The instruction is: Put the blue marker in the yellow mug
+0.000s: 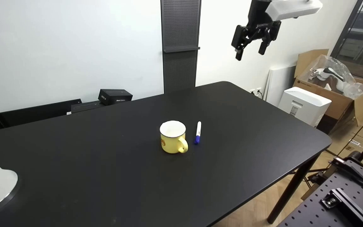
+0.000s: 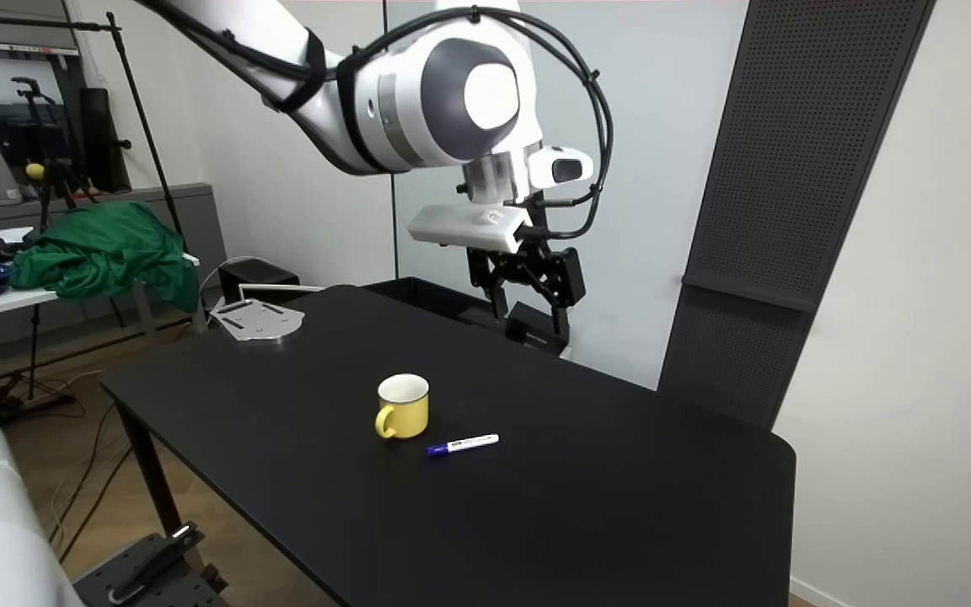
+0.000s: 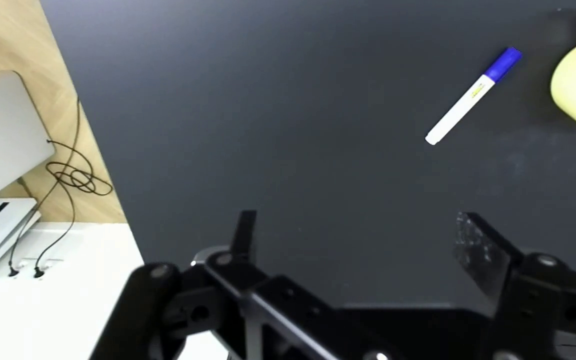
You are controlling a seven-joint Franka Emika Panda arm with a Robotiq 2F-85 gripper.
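While the blue-capped marker [image 1: 198,132] lies just below and right of center in an exterior view, the yellow mug [image 1: 170,143] stands upright near its left side, handle toward it. Black tabletop [image 1: 247,135] spreads widely between marker and right-hand edge. At upper right, the Robotiq gripper [image 1: 250,55] hangs spread wide, its grasp empty.

My hand [image 3: 358,217] sits along the bottom of the wrist view, fingers [image 3: 485,255] well apart, dark worktop [image 3: 293,125] showing btwn them. I see the marker [image 3: 471,98] lying on it at upper R, slanted: blue end up toward the mug [image 3: 574,81], white end down L. Mug's yellow w/ a dark rim & pale inside, partly cut off by the R edge; it's near the marker, not touching. Off the worktop's L edge: pale floor [image 3: 18,25], a grey box [image 3: 3,125] w/ a label, a looped cable [image 3: 59,176] & 2 plugs [image 3: 38,273] at a white wall [image 3: 85,285].
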